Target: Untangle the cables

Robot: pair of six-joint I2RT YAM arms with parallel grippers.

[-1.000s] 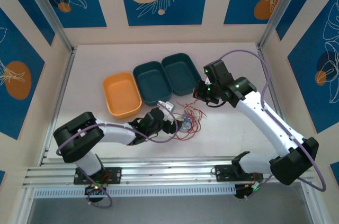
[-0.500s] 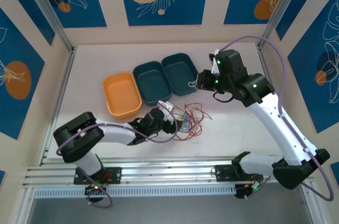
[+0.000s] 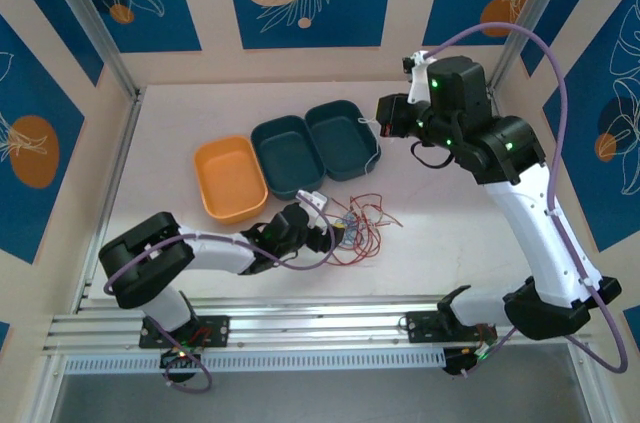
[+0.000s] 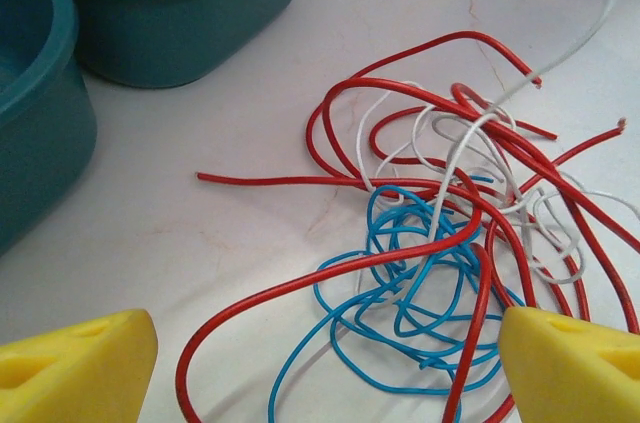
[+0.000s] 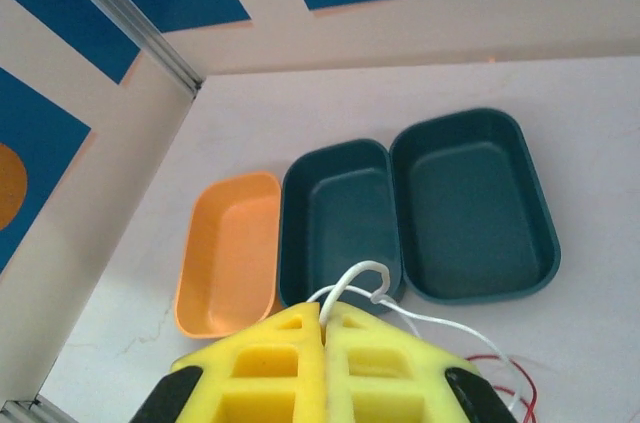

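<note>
The cables [image 3: 358, 226] lie in a tangle on the white table in front of the trays. Up close, a red cable [image 4: 400, 103] loops over a knot of blue cable [image 4: 420, 283], with a white cable [image 4: 470, 158] threaded through both. My left gripper [image 4: 325, 373] is low beside the tangle, open, its yellow fingertips [image 4: 80, 363] on either side of the red and blue loops. My right gripper [image 5: 324, 311] is shut on a loop of the white cable [image 5: 352, 278]. It hangs high above the right teal tray, right gripper [image 3: 385, 127] in the top view.
An orange tray [image 3: 230, 178] and two teal trays [image 3: 290, 155] [image 3: 343, 138] stand in a row behind the tangle, all empty. The nearest teal tray wall [image 4: 180, 13] is just beyond the cables. Frame posts and panel walls enclose the table.
The right arm has risen and moved back toward the far wall, carrying the white cable upward from the tangle. The left arm has stayed put.
</note>
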